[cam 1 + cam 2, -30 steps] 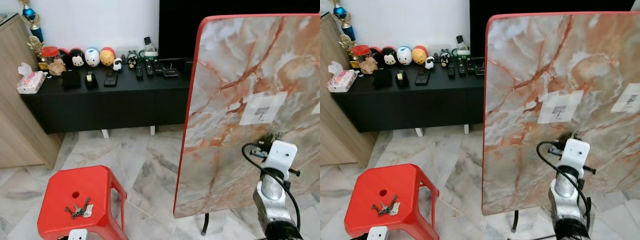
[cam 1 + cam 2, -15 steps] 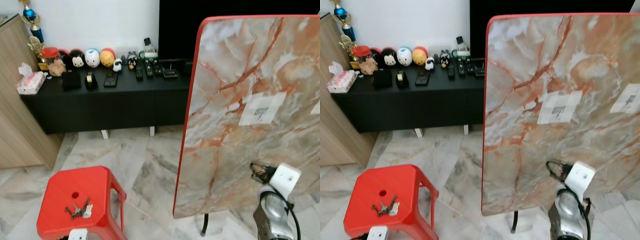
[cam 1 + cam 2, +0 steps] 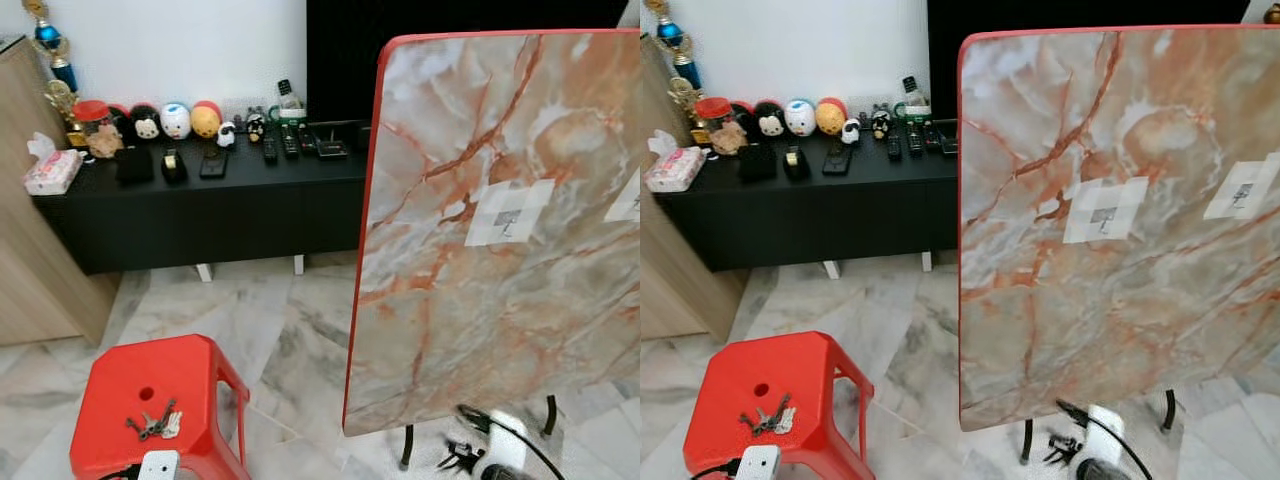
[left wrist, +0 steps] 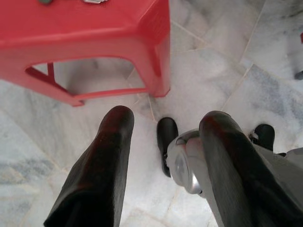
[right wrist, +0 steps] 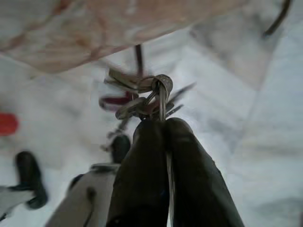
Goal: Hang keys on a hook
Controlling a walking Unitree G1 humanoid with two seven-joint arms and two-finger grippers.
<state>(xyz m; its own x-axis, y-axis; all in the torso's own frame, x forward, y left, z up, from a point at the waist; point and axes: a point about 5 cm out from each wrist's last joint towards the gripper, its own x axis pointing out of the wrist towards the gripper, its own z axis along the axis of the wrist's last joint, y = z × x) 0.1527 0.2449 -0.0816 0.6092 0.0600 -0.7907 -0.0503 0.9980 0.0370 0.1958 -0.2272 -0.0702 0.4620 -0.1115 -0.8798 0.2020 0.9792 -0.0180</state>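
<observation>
An upright marble-patterned board (image 3: 480,250) with a red rim carries two white patches, each with a small hook (image 3: 1103,212) (image 3: 1240,190). My right gripper (image 5: 163,124) is shut on the ring of a bunch of keys (image 5: 139,94). It hangs low below the board's bottom edge, near the floor (image 3: 462,460). A second bunch of keys (image 3: 153,424) lies on the red plastic stool (image 3: 190,375) at the lower left. My left gripper (image 4: 165,116) is open and hangs beside that stool, above the floor.
A long black sideboard (image 3: 200,210) along the back wall holds round toys, remotes and a tissue pack (image 3: 52,172). A wooden cabinet (image 3: 25,270) stands at the left. The board rests on thin black legs (image 3: 405,448). Marble floor lies between stool and board.
My right arm has dropped from in front of the board, just under the left hook, down to the bottom of the view. The camera shifted slightly. The keys on the stool stayed put.
</observation>
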